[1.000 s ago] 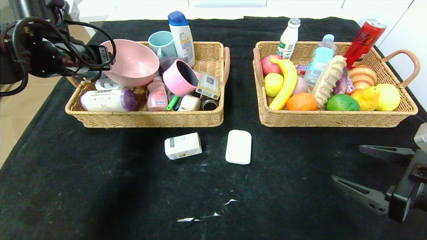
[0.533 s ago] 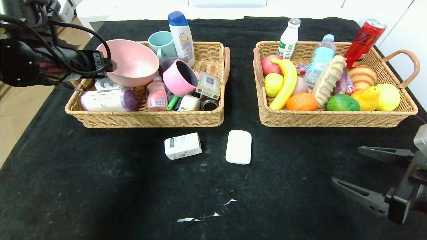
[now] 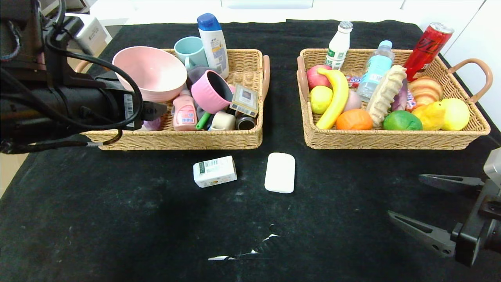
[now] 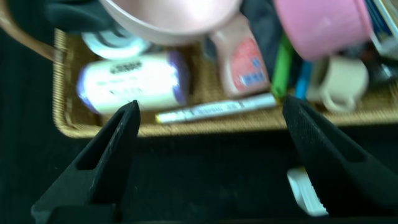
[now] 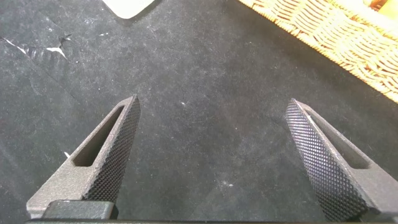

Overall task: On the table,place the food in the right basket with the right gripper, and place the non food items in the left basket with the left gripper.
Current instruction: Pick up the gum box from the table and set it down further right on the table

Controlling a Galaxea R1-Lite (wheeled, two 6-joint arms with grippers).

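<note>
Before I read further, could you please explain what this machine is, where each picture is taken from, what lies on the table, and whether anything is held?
It is a robot with two arms, each ending in a two-finger claw. The large picture comes from a camera on its head; the two small ones come from cameras on its wrists. The left gripper is open over the front edge of the left basket, which holds household things. The right gripper is open above the table, near the right basket full of food. A small printed box and a white bar lie on the cloth. Neither gripper holds anything.
</note>
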